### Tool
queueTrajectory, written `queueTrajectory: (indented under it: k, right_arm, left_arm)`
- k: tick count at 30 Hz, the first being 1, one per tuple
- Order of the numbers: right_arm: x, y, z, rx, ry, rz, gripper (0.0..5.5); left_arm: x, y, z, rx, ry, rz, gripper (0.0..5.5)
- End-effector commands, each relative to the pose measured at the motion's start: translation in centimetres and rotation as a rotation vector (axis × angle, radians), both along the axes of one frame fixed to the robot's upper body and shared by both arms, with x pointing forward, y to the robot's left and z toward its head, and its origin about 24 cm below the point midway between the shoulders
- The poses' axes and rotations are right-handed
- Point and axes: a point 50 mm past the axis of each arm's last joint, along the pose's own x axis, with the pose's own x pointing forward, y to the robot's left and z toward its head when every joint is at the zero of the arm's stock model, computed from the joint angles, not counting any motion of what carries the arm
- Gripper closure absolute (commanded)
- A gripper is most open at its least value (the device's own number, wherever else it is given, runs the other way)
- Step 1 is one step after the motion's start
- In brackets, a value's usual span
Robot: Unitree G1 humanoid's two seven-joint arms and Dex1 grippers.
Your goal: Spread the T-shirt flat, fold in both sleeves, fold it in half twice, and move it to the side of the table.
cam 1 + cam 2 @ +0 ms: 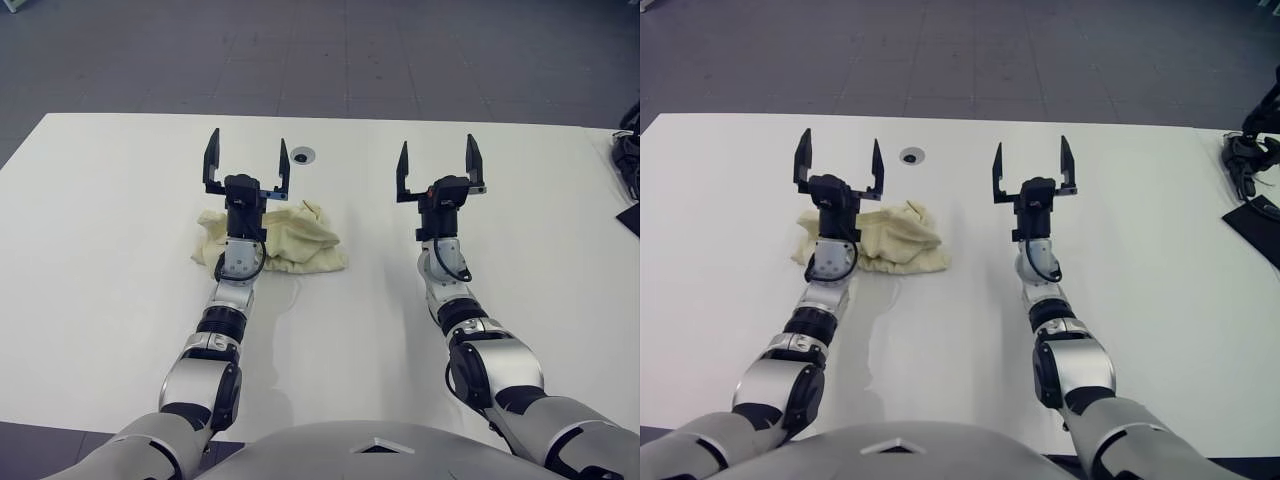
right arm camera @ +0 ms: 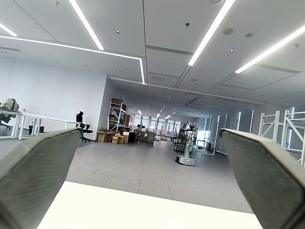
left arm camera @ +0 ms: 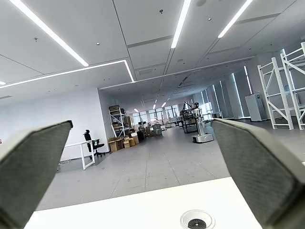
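Observation:
A pale yellow T-shirt (image 1: 300, 240) lies crumpled in a small heap on the white table (image 1: 100, 230), left of centre. My left gripper (image 1: 247, 160) is held above the heap's left part, fingers pointing up and open, holding nothing. My right gripper (image 1: 440, 166) stands to the right of the shirt, well apart from it, also raised, open and empty. In the left wrist view both grey pads (image 3: 252, 167) frame the room beyond the table. The right wrist view has its own pads (image 2: 33, 171) wide apart.
A round cable grommet (image 1: 303, 154) sits in the table just beyond the shirt. Black cables and a dark object (image 1: 1252, 170) lie at the table's far right edge. Bare table surface stretches to the left and right of the arms.

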Motion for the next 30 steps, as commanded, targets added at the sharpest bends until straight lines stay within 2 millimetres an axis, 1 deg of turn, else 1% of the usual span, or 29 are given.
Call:
queueTrajectory:
  k: [1,30]
  right_arm:
    - [0.31,0.1,0.53,0.001,-0.016,0.003,0.14]
    - [0.33,0.09,0.48,0.0,-0.012,0.002,0.14]
  left_arm:
    - [0.38,0.14,0.27,-0.006,0.004,0.007,0.1]
    - [0.47,0.0,0.15,0.0,0.013,0.004,0.1]
